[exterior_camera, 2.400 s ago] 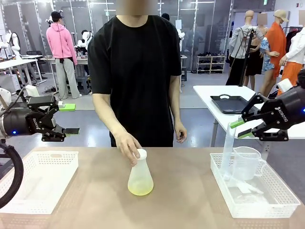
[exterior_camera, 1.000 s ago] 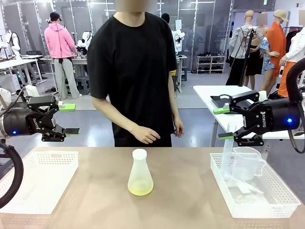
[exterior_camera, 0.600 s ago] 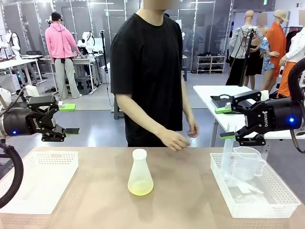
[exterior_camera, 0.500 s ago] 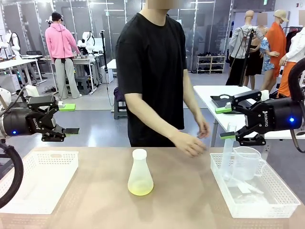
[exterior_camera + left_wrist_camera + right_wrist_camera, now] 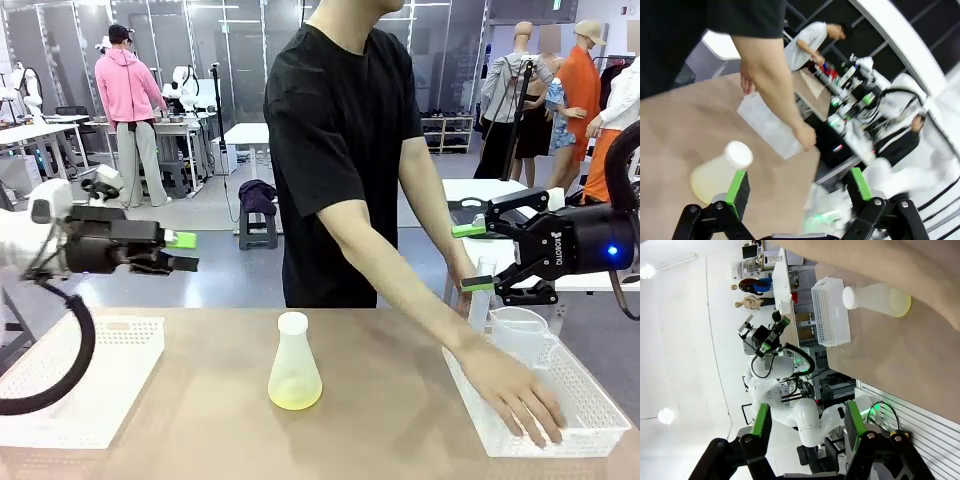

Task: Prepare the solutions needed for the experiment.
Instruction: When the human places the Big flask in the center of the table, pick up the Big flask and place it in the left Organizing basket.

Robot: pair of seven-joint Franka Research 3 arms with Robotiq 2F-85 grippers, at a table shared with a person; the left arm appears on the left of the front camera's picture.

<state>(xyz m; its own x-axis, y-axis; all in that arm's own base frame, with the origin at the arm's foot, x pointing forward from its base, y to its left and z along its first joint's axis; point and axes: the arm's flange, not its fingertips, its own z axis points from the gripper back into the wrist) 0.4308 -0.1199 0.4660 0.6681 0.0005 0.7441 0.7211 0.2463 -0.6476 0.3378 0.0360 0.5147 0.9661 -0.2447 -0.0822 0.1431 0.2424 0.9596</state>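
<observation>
A frosted conical flask [image 5: 295, 362] with a white cap stands mid-table. A shallow layer of pale yellow-green solution [image 5: 295, 398] lies in its bottom. My left gripper [image 5: 184, 252] hovers open, high and to the left of the flask, with nothing between its fingers. In the left wrist view the flask [image 5: 719, 171] lies just beyond my left gripper [image 5: 799, 186]. My right gripper [image 5: 471, 258] stands open above the right basket, holding nothing. The right wrist view shows the flask [image 5: 874, 295] and solution [image 5: 903, 303] far beyond my right gripper [image 5: 807, 421].
A person reaches a hand [image 5: 520, 398] into the white basket [image 5: 500, 440] at the right, which holds a clear jug [image 5: 521, 330] and a tall cylinder [image 5: 481, 292]. Another white basket [image 5: 100, 385] sits at the left. The person's forearm [image 5: 400, 285] crosses below my right gripper.
My left arm has swung its gripper rightward, toward the middle. The person stepped right and put a hand down into the right basket. The right gripper shifted slightly and opened wider; the flask stayed still.
</observation>
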